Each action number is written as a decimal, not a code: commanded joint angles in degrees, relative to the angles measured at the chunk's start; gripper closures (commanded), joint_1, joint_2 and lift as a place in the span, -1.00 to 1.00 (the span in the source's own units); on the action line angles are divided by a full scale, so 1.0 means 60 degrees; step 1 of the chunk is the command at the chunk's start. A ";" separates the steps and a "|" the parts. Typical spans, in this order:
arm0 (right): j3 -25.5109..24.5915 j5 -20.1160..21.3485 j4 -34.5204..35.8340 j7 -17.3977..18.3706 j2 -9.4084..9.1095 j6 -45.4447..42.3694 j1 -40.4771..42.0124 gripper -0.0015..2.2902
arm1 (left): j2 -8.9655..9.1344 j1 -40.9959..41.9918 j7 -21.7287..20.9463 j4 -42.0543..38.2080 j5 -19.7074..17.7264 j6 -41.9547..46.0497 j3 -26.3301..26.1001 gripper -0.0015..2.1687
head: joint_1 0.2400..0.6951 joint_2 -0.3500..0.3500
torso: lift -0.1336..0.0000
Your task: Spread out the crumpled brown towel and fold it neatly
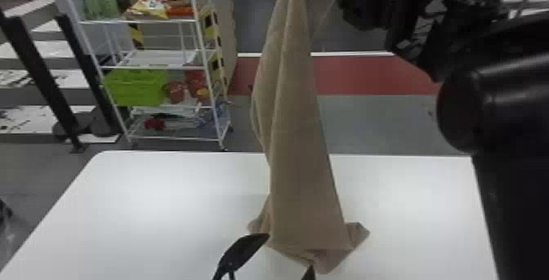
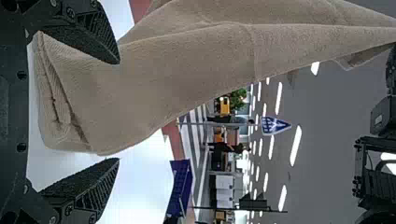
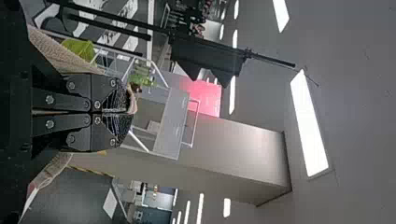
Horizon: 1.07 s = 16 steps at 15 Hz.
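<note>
Since the spreading out is clearly only half sorted at this point, most of the weight is being carried by the right gripper, whose fingers are pressed together with a bit of cloth pinched at the tips. The left gripper is held low with its fingers spread wide, right by the bottom end of the brown towel; nothing looks clamped there, and whether the hem really sits between the fingers can't be told. The towel itself is hung in a long, narrow drape over the white table, bunched into lengthwise folds, with its lower edge flared out and a corner kicked out to either side. For this step, a free lower corner should probably be pinched by the left gripper, not the middle of the hem, or a twist will just get locked in. The closing is best done slowly, with only a thin layer caught, while the top is held steady. Once both ends are gripped, the cloth could be pulled gently apart and laid down flat before any folding is tried. Farther back, a wire cart with a green basket is parked, well apart from the work.
</note>
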<state>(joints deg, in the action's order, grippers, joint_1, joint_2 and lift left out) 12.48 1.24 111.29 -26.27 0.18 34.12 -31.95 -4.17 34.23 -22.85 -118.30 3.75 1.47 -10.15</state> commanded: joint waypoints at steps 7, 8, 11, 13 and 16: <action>0.0235 0.0481 0.0143 -0.0089 -0.0039 -0.0009 0.0198 0.31 | -0.0169 -0.1618 0.5039 0.1201 0.1177 -0.1323 -0.3158 -0.80 | 0.36 0.04 | -0.83; 0.0235 0.0452 0.0261 -0.0089 -0.0039 0.0050 0.0242 0.31 | -0.0110 -0.1940 0.5332 0.1479 0.1016 -0.1763 -0.3319 -0.80 | 0.37 0.02 | -0.83; 0.0235 0.0335 0.0597 -0.0192 -0.0039 0.0372 0.0359 0.31 | 0.0007 -0.2497 0.6386 0.1919 0.0928 -0.2554 -0.3934 -0.80 | 0.48 -0.05 | -0.83; 0.0235 0.0261 0.0700 -0.0221 -0.0039 0.0460 0.0432 0.31 | 0.0109 -0.2951 0.7939 0.2285 0.1060 -0.2818 -0.4388 -0.80 | 0.53 -0.07 | -0.83; 0.0220 0.0291 0.0744 -0.0221 -0.0039 0.0460 0.0476 0.31 | 0.0578 -0.3493 0.9521 0.2754 0.1631 -0.3521 -0.5179 -0.73 | 0.52 -0.04 | -0.83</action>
<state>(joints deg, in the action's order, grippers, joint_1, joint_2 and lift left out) 13.82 2.90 115.65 -27.61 0.18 36.86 -29.23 -1.76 14.94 32.64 -103.03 12.15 -17.47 -38.95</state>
